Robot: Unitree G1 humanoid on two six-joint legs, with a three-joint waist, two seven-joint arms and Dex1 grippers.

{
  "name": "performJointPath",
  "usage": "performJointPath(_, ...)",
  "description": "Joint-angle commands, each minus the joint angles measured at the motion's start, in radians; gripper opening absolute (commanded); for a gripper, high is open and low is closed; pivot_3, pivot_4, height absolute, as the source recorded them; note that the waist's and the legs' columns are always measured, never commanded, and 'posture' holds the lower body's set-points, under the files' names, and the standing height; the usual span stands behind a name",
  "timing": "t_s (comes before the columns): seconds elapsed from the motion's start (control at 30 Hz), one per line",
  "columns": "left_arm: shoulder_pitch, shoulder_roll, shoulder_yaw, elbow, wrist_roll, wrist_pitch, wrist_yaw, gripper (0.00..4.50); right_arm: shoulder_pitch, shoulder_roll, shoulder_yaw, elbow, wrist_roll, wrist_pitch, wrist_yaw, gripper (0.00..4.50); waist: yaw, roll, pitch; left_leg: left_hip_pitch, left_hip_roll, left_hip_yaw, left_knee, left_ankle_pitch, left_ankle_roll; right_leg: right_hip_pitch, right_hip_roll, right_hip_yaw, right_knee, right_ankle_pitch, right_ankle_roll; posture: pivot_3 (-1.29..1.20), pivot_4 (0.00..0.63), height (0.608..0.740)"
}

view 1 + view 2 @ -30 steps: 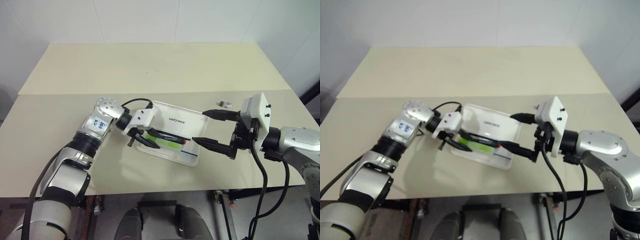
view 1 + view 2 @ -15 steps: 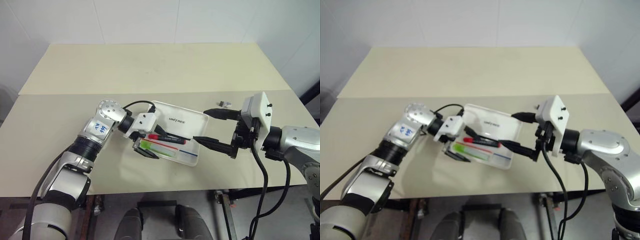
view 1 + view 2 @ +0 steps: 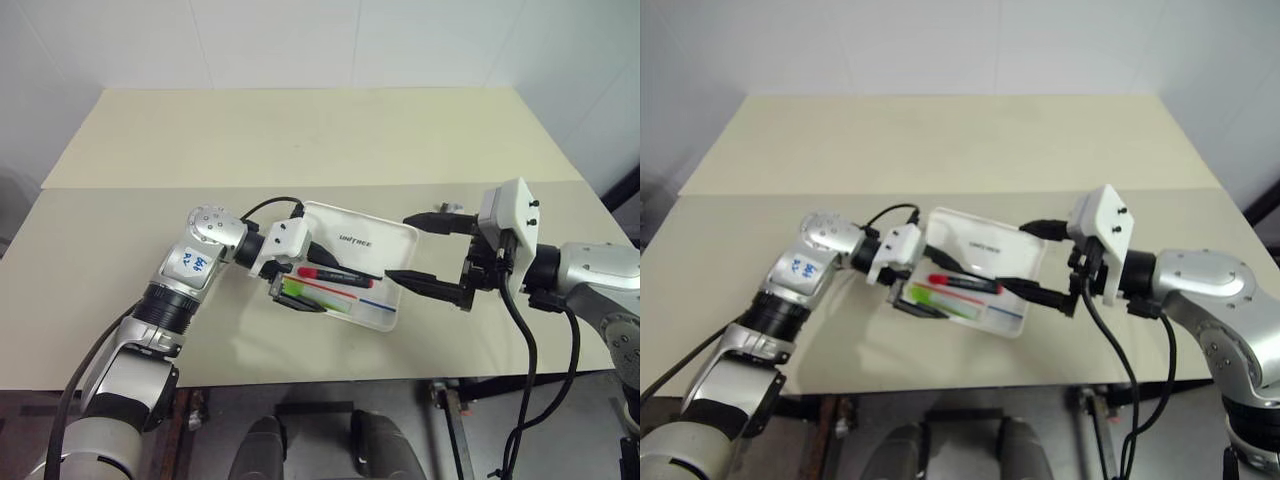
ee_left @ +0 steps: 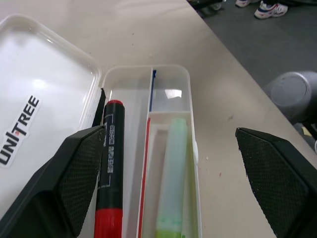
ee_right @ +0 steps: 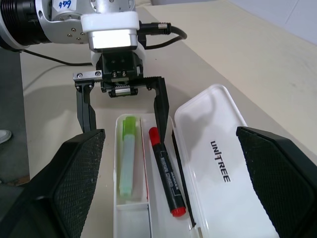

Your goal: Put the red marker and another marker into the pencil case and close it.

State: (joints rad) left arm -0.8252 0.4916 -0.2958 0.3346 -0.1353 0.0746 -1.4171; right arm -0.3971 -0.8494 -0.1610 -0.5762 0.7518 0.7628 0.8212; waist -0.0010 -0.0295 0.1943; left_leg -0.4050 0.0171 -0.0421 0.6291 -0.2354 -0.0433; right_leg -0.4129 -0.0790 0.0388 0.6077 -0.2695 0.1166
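Pencil case (image 3: 352,268) lies open on table (image 3: 300,140), red marker (image 3: 330,273) and green marker (image 3: 312,296) inside; both grippers, left (image 3: 298,283) and right (image 3: 412,250), spread empty; closing lid carelessly could shove case or jam red marker

Pencil case (image 4: 47,94): glossy white plastic, tray translucent; red marker (image 4: 110,173): smooth black plastic barrel; green marker (image 4: 172,178): frosted plastic; fingers (image 4: 277,183): matt black, finely textured; table (image 3: 300,130): matt beige

The white pencil case (image 3: 395,250) lay open, lid flat; the red marker (image 3: 328,273) and green marker (image 3: 312,296) rested inside, side by side.
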Motion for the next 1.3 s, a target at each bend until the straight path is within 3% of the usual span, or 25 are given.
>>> performJointPath(0.03,0.000,-0.020,-0.015,0.074,0.056,-0.072,0.059,4.47,-0.021,-0.015,-0.008,-0.004,0.000,-0.018,0.010,4.50,0.000,0.000,0.000,0.000,0.000,0.000,0.000,0.000,0.000,0.000,0.000,0.000,0.000,0.000,0.000,0.00,0.150,0.740)
performJointPath(0.37,-0.043,-0.050,-0.031,0.240,0.158,-0.237,0.150,4.47,-0.021,-0.016,-0.016,-0.011,0.003,-0.008,0.003,4.50,0.000,0.000,0.000,0.000,0.000,0.000,0.000,0.000,0.000,0.000,0.000,0.000,0.000,0.000,0.000,0.00,0.150,0.740)
performJointPath(0.63,-0.081,-0.074,0.020,0.234,0.115,-0.161,0.161,4.47,-0.019,-0.018,-0.019,-0.012,0.004,-0.005,0.001,4.50,0.000,0.000,0.000,0.000,0.000,0.000,0.002,0.000,0.001,0.001,0.000,0.000,0.000,0.000,0.000,0.00,0.150,0.740)
performJointPath(0.97,0.025,-0.023,0.029,-0.094,0.020,0.036,0.088,4.47,-0.018,-0.019,-0.010,-0.001,-0.008,-0.014,0.009,4.50,-0.003,0.000,0.000,0.000,0.000,0.000,-0.001,0.000,0.002,0.000,0.000,0.000,0.001,0.002,0.003,0.00,0.150,0.740)
performJointPath(1.3,0.019,-0.014,0.119,-0.225,-0.059,0.171,0.159,4.47,-0.049,-0.022,0.013,0.048,-0.047,-0.046,0.030,4.50,-0.001,0.000,0.000,0.000,0.000,0.000,0.001,0.000,0.002,0.001,0.000,0.000,0.000,-0.001,-0.001,0.00,0.150,0.740)
